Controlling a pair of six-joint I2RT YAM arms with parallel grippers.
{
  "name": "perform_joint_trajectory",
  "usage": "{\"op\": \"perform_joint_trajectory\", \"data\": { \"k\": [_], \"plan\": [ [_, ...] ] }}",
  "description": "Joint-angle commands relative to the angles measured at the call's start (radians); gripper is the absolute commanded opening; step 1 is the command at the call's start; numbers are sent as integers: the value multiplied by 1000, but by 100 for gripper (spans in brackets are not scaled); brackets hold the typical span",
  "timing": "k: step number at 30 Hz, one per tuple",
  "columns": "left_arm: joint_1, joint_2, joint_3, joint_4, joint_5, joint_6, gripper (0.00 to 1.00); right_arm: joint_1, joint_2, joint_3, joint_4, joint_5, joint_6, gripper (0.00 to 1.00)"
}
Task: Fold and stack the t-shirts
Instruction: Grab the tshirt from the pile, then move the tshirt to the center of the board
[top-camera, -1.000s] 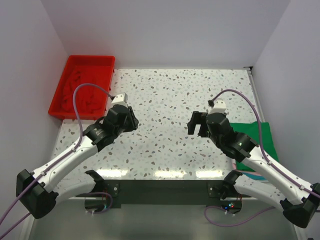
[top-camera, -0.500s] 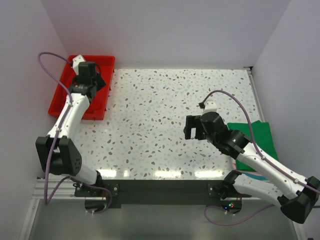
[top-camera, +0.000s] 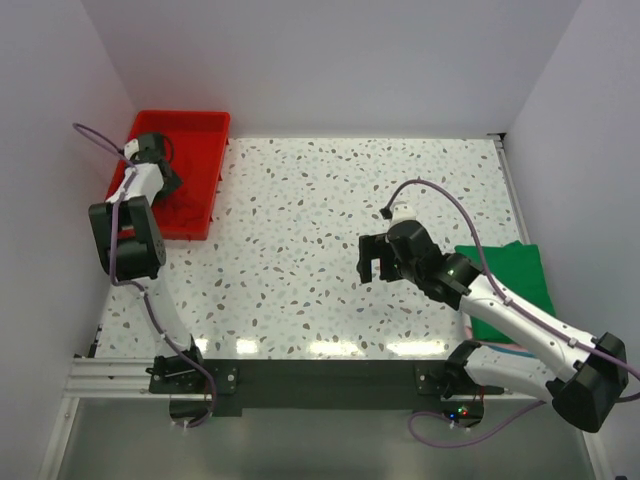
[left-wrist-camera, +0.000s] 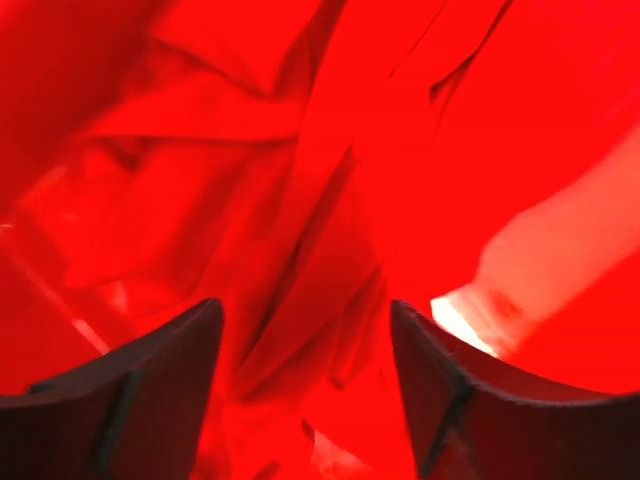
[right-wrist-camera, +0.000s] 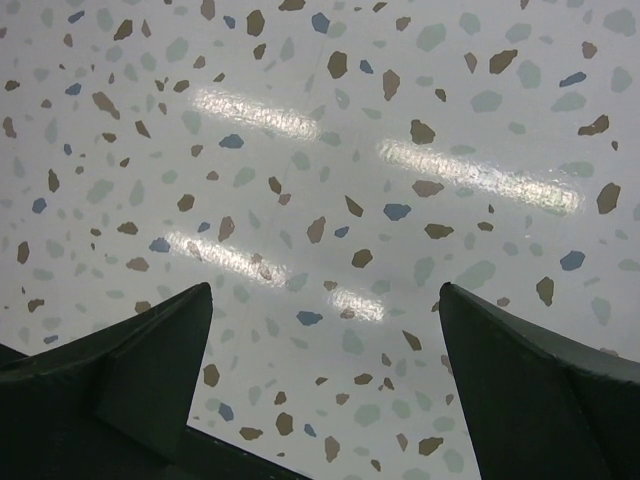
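Observation:
The red t-shirt lies crumpled in the red tray at the far left and fills the left wrist view. My left gripper is down in the tray over the shirt. It is open, with red folds between its fingers. A folded green t-shirt lies at the table's right edge, with a pink edge showing under it. My right gripper is open and empty above bare table, left of the green shirt.
The speckled table is enclosed by white walls on three sides. The tray hangs over the table's far left corner. A pale bright patch shows at the right of the left wrist view; I cannot tell what it is.
My left arm has swung from the middle of the table out to the red tray and lowered its gripper into it. My right gripper has shifted a little left and nearer.

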Motion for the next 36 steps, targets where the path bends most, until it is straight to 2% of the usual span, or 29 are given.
{"op": "perform_joint_trajectory", "data": {
  "k": [1,4,5,6,9,12,22,26,29,30,34,36],
  "plan": [
    [15,61,68,-5,13,1,70,2,25,-1,53,-26,-20,99],
    [18,104,78,-3,22,-8,62,2,42,2,53,-23,-21,99],
    [20,110,80,0,34,-10,56,0,45,8,51,-23,-20,99],
    [23,118,85,-2,42,-15,44,0,47,11,48,-22,-21,99],
    [26,89,107,-6,68,-15,16,0,42,14,43,-11,-20,99],
    [26,26,153,-12,91,8,1,0,39,17,45,-8,-15,99],
    [-22,-247,359,-45,252,100,0,0,72,69,47,11,2,99],
    [-127,-336,497,-58,285,155,0,0,75,111,40,29,0,99],
    [-227,-407,532,-58,311,162,0,0,72,149,16,61,-4,99],
    [-305,-446,514,-54,305,154,0,2,69,167,7,79,-4,99],
    [-478,-557,396,1,286,133,0,2,43,192,-26,113,-3,99],
    [-567,-614,257,32,291,96,0,0,18,197,-41,126,3,99]
  ]
}}
